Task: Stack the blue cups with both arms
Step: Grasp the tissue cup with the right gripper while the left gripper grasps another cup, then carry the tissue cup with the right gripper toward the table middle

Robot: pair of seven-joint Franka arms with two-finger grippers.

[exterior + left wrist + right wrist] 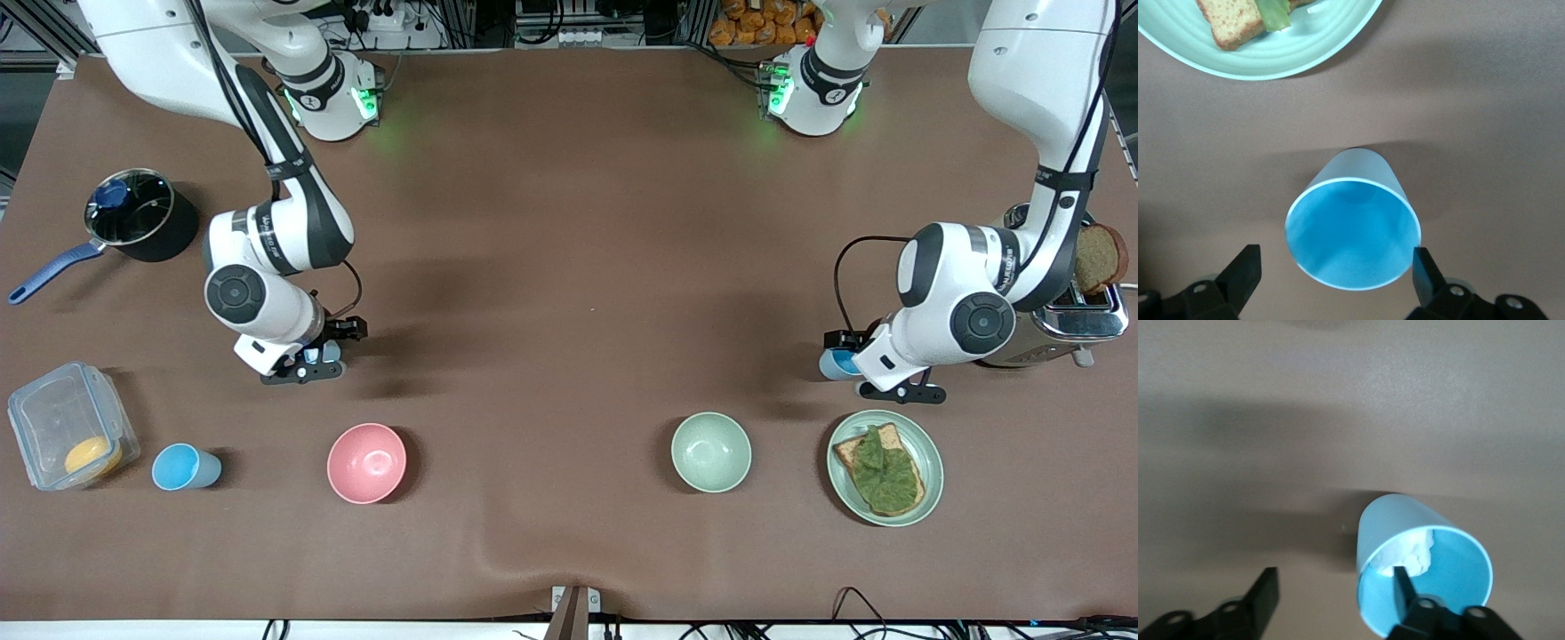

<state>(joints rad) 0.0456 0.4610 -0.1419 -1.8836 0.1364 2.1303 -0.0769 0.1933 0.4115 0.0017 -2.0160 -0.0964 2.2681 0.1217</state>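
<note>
Both arms mid-pick. Left end effector (1336, 275) wide open, straddling a blue cup (1353, 225) beside the plate (1265, 60) near the left arm's desk edge: close squarely. Right end effector (1335, 594) mostly open, one finger inside the rim of its cup (1421, 563); third cup (185, 467) waits by the container (53, 418).

A blue cup (1353, 230) stands upright on the brown counter (1485, 107), its bright blue inside empty. The left pincer (1336, 273) is open, with one black finger (1243, 270) well clear of the cup's rim and the other just beside it; the cup sits between them. Near the cup lies a pale green plate (1265, 59) carrying a slice of toast (1231, 21) with a green leaf (1275, 12) on it.
</note>
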